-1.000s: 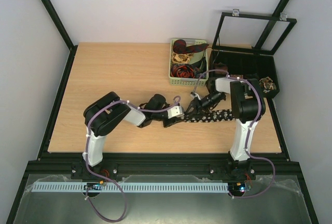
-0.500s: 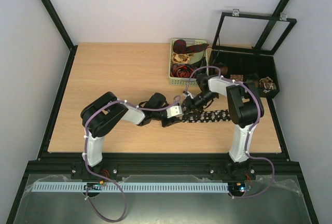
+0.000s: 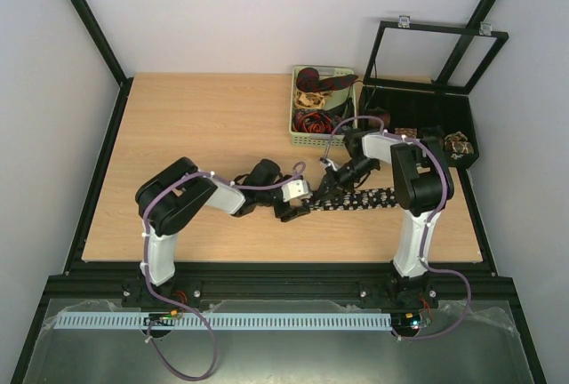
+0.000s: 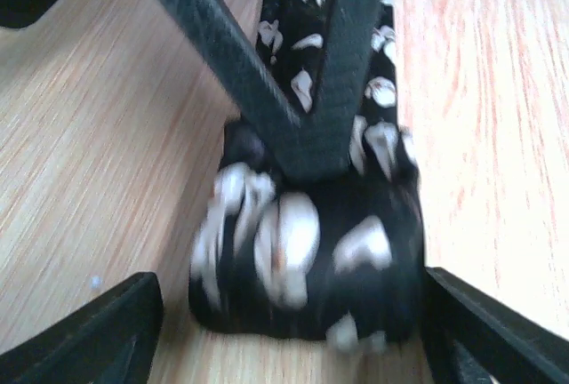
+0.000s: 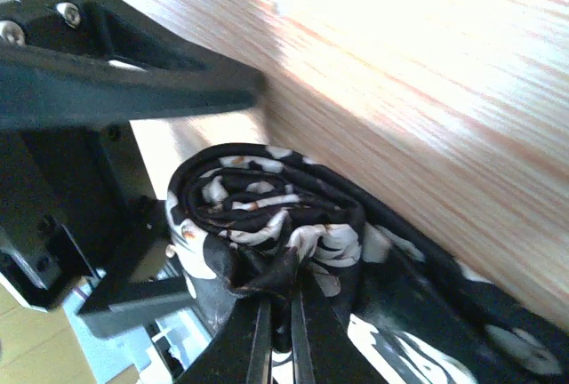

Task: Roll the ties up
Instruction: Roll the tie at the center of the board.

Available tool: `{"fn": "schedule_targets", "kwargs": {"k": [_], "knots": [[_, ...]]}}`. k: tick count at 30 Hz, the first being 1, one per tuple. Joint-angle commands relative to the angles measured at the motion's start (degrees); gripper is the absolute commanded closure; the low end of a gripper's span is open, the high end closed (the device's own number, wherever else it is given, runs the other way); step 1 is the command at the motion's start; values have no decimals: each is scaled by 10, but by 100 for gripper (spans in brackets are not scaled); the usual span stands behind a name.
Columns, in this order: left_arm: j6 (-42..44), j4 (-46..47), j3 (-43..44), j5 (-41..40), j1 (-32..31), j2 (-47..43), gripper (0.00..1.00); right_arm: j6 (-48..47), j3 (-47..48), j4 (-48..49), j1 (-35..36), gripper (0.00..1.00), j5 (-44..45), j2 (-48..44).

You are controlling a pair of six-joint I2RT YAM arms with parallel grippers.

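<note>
Your left gripper [image 4: 293, 335] shows as two dark fingers in the lower corners, spread either side of the rolled end of the black tie [image 4: 311, 260] on the worktop [image 4: 98, 180]. The right gripper [image 4: 307, 157] comes down from the top, its fingers [image 4: 200, 33] meeting in a V on the roll.

Table [image 3: 196, 135]: light wood, with a black frame around its edges.
Basket [image 3: 311, 140]: pale green plastic with slotted walls, at the table's far edge, right of centre.
Black case [image 3: 418, 101]: just right of the basket, its lid frame [image 3: 442, 30] raised.
</note>
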Motion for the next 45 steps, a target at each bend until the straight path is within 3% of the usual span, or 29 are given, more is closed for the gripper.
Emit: {"fn": "schedule_targets", "kwargs": {"k": [1, 6, 15, 22, 26, 29, 33, 36, 40, 45], "knots": [[-32, 40, -47, 38, 13, -30, 16, -49, -31, -7, -27, 99, 61, 37], [-69, 88, -41, 62, 10, -13, 10, -88, -58, 2, -55, 99, 102, 43], [-112, 182, -3, 73, -6, 57, 12, -77, -68, 28, -63, 99, 141, 42], [-75, 173, 49, 76, -21, 104, 26, -76, -43, 5, -62, 99, 142, 63], [-44, 131, 50, 74, -23, 102, 46, -73, -32, -2, -63, 98, 136, 67], [-30, 90, 35, 59, -23, 84, 57, -65, -18, -16, -63, 87, 116, 62], [-27, 28, 16, 21, -21, 55, 61, -52, 12, -31, -68, 61, 86, 28], [-39, -7, 15, -9, -18, 43, 61, -37, 26, -46, -70, 48, 36, -5], [-43, -43, 21, -28, -18, 45, 61, -7, 29, -56, -57, 45, -2, -35], [-40, -61, 33, -41, -18, 52, 60, 3, 33, -64, -24, 50, -1, -28]]}}
